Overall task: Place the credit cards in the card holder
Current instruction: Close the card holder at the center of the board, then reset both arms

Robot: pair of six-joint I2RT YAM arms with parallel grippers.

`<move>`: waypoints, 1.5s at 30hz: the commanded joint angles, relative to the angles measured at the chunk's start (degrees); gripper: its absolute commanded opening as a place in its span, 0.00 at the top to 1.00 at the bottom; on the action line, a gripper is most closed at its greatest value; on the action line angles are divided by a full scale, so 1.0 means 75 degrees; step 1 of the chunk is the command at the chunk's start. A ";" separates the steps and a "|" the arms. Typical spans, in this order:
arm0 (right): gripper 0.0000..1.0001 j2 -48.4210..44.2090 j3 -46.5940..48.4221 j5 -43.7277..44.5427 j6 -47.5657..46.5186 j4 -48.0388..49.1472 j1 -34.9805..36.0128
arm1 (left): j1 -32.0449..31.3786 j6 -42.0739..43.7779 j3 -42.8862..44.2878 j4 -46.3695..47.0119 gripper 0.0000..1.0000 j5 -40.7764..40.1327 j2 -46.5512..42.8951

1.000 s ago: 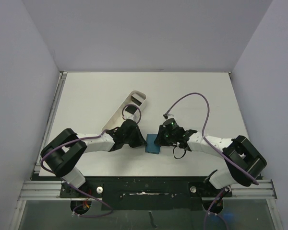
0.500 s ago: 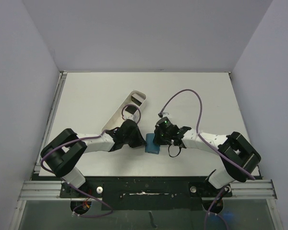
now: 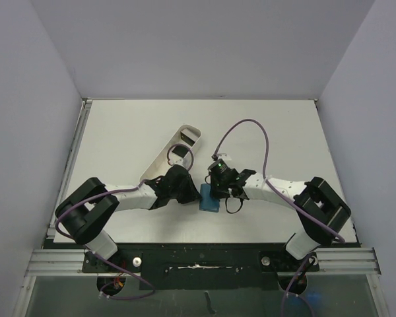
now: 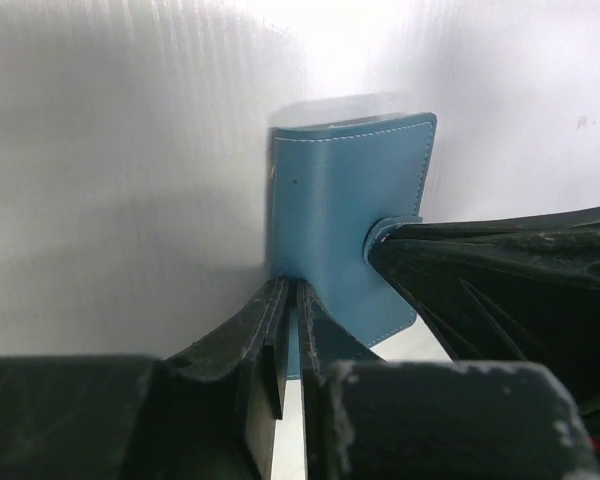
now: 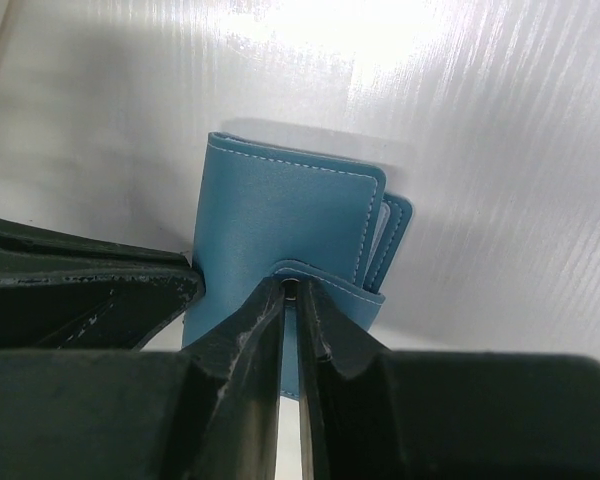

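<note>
Top external view placed the card holder (image 3: 210,198) near the table's (image 3: 277,132) front edge, between my two arms, with open white surface beyond it. My left gripper (image 4: 292,292) was nearly closed, pinching the holder's left edge. My right gripper (image 5: 291,287) was clamped on its snap tab (image 5: 350,288). Only white stitching marked the teal cover. Dark credit cards (image 3: 179,152) lay in the white tray (image 3: 160,165), just to the left.
</note>
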 commanded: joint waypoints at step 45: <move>0.02 -0.7282 0.0299 0.3154 0.0095 -0.2018 0.0577 | 0.0060 0.1941 0.2520 -0.3875 0.28 -0.1602 -0.5581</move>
